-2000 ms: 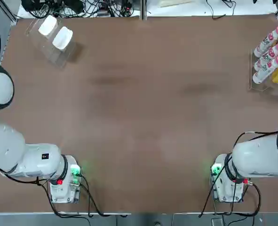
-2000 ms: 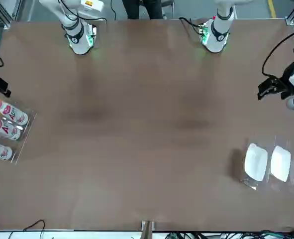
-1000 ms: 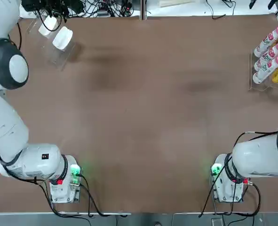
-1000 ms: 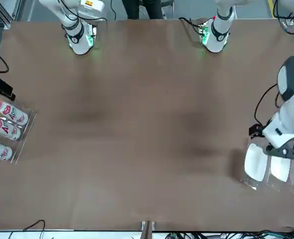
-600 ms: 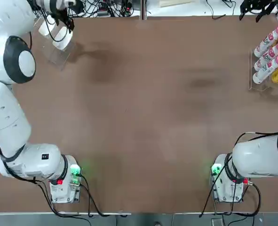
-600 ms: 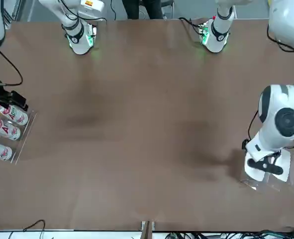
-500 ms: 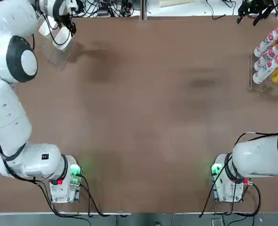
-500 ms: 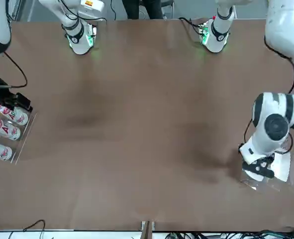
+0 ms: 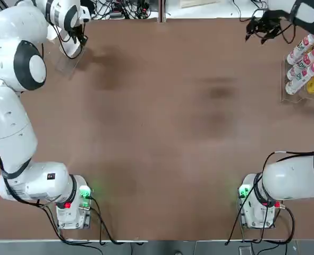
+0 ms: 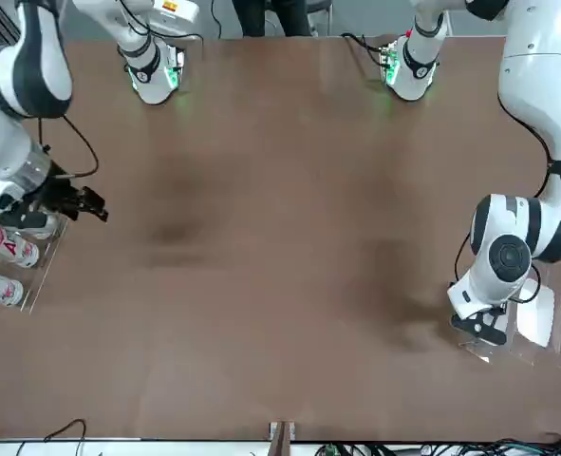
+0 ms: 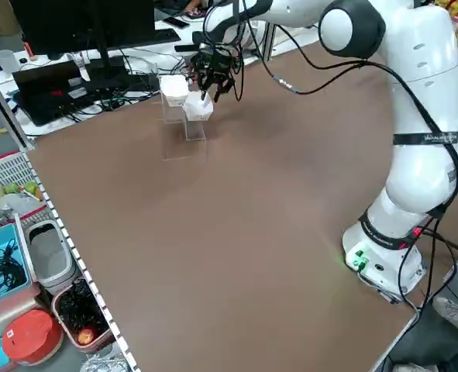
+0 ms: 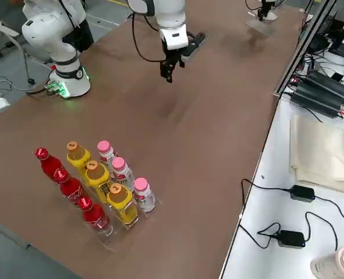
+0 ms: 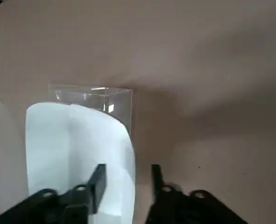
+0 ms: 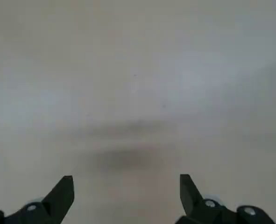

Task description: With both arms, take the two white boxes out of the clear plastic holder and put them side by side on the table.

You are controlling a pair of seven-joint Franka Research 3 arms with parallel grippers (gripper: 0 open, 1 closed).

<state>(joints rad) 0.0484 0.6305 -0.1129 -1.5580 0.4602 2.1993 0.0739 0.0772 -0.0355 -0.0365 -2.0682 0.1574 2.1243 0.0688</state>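
Top view: my left gripper (image 9: 76, 33) is out at the far left corner of the table (image 9: 157, 138), over the clear plastic holder (image 9: 66, 61); my own wrist hides the boxes here. My right gripper (image 9: 260, 27) hangs over bare table at the far right, near the rack of bottles (image 9: 304, 61), well apart from the holder. Front view: left gripper low at the holder, one white box (image 10: 538, 313) showing in the slot just beside my wrist, the other box covered. Right gripper above the table next to the bottles. Left side view: my fingers come down onto the nearer white box (image 11: 198, 106), the second box (image 11: 173, 85) just behind it in the holder. Right side view: right gripper pointing down, nothing under it. Left wrist view: jaws narrowed, one finger (image 13: 98, 182) lying over the box face (image 13: 77, 154), the box edge between the jaws; I cannot tell whether the grip is firm yet. Right wrist view: jaws wide, nothing between them, only table. Step in hand, I judge: left grasp of the first box. Next calls for a firm pinch and a lift along the slot's slant, and my right arm coming in toward the middle of the table.
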